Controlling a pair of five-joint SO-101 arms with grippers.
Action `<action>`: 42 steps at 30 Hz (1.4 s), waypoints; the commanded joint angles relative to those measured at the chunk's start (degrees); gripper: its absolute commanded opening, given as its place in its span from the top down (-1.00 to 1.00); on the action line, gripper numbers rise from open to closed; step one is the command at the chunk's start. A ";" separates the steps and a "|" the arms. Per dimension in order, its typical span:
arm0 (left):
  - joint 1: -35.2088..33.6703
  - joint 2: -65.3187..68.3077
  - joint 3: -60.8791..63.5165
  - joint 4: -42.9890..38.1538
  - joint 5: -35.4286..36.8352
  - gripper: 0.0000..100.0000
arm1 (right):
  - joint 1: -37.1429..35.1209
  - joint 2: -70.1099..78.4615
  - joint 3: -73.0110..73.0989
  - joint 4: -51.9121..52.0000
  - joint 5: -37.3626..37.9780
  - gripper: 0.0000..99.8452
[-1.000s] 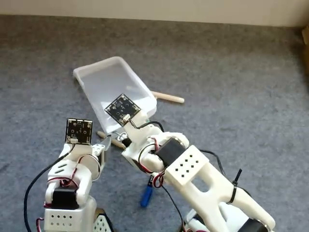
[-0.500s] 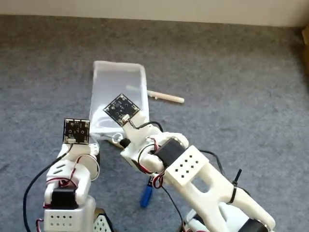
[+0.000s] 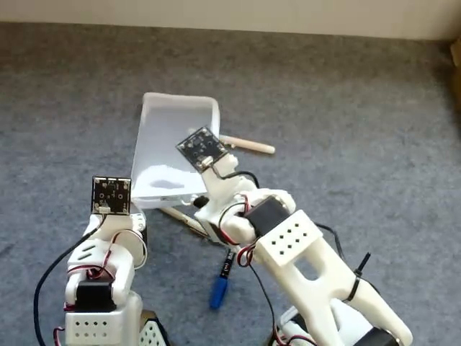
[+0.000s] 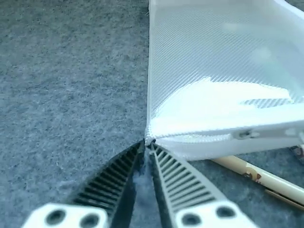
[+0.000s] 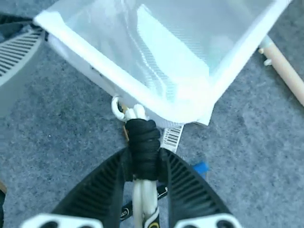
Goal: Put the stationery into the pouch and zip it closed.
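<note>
The translucent white pouch [image 3: 176, 140] lies on the grey carpet with its zip edge toward the arms. My left gripper [image 4: 146, 144] is shut on the near corner of the pouch [image 4: 218, 80]. My right gripper [image 5: 143, 156] is shut on the black knotted cord pull [image 5: 142, 142], tied to a white ring [image 5: 116, 107] at the edge of the pouch [image 5: 156, 47]. A cream patterned pen [image 4: 259, 178] lies just outside the zip edge, and shows again as the cream pen [image 3: 180, 216] between the arms. A wooden pen [image 3: 248, 145] lies beside the pouch's right side.
A blue and black pen [image 3: 220, 282] lies on the carpet under the right arm [image 3: 288, 245]. The left arm's base [image 3: 101, 288] is at the lower left. Open carpet [image 3: 360, 108] stretches to the right and behind the pouch. The left gripper's finger [image 5: 14, 47] shows at the pouch's other corner.
The pouch has swung from a diagonal lie to nearly straight away from the arms. My right gripper has shifted to the right along the zip edge, uncovering the cream pen.
</note>
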 commanded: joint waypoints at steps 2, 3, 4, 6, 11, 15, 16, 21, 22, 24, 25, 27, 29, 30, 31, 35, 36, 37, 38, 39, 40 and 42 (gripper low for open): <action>-1.63 -0.84 -2.51 -1.14 -0.35 0.99 | 4.26 -3.12 -1.10 0.22 -0.53 0.99; -1.71 -0.84 -2.51 -1.14 -0.35 0.99 | 4.79 -3.12 -1.10 0.13 -0.53 0.99; -2.33 -0.84 -2.51 -1.14 -0.35 0.99 | 5.41 -3.12 -1.10 -0.04 -0.53 0.99; -3.74 -0.84 -2.51 -1.14 -0.26 0.99 | 6.46 -3.12 -1.10 -1.10 -0.53 0.99; -4.18 -0.84 -2.51 -1.14 -0.26 0.99 | 8.40 -3.12 -1.10 -1.80 -0.62 0.99; -4.18 -0.84 -2.51 -1.14 -0.26 0.99 | 9.36 -3.12 -1.10 -1.89 -0.70 0.99; -4.18 -0.84 -2.51 -1.14 -0.26 0.99 | 9.63 -3.12 -1.10 -1.89 -0.70 0.99; -4.18 -0.84 -2.51 -1.05 -0.26 0.99 | 10.51 -3.12 -1.19 -1.89 -3.08 0.99; -4.18 -0.84 -2.51 -0.97 -0.26 0.99 | 10.59 -3.12 -1.19 -1.89 -3.16 0.99; -4.18 -0.84 -2.51 -0.97 -0.26 0.99 | 10.86 -3.12 -1.45 -1.89 -3.08 0.99; -4.18 -0.84 -2.51 -0.88 -0.26 0.99 | 10.86 -3.12 -1.98 -1.80 -3.08 0.99; -4.18 -0.84 -2.51 -0.88 -0.26 0.99 | 10.86 -3.12 -2.59 -1.45 -3.43 0.99; -4.18 -0.84 -2.51 -0.88 -0.26 0.99 | 11.65 -3.12 -2.68 -1.45 -5.80 0.99; -4.18 -0.84 -2.51 -0.88 -0.26 0.99 | 12.26 -3.12 -2.68 -1.45 -6.59 0.99; -4.18 -0.84 -2.51 -0.88 -0.26 0.99 | 12.79 -3.12 -2.68 -1.45 -7.12 0.99; -4.18 -0.84 -2.51 -0.79 -0.26 0.99 | 13.41 -3.12 -2.68 -1.45 -7.30 0.99; -4.18 -0.84 -2.51 -0.79 -0.26 0.99 | 13.32 -3.12 -2.68 -1.36 -7.30 0.99; -4.18 -0.84 -2.51 -0.79 -0.26 0.99 | 13.23 -3.21 -2.68 -1.36 -7.30 0.99; -4.18 -0.84 -2.51 -0.79 -0.35 0.99 | 13.14 -3.21 -2.68 -0.92 -7.30 0.99; -4.18 -0.84 -2.51 -0.79 -0.35 0.99 | 12.70 -3.21 -2.77 0.04 -7.12 0.99; -4.18 -0.84 -2.51 -0.79 -0.44 0.99 | 12.09 -3.38 -3.56 0.92 -7.03 0.99; -4.09 -0.84 -2.51 -1.05 -0.44 0.98 | 10.86 -4.79 -4.88 3.21 -7.03 0.99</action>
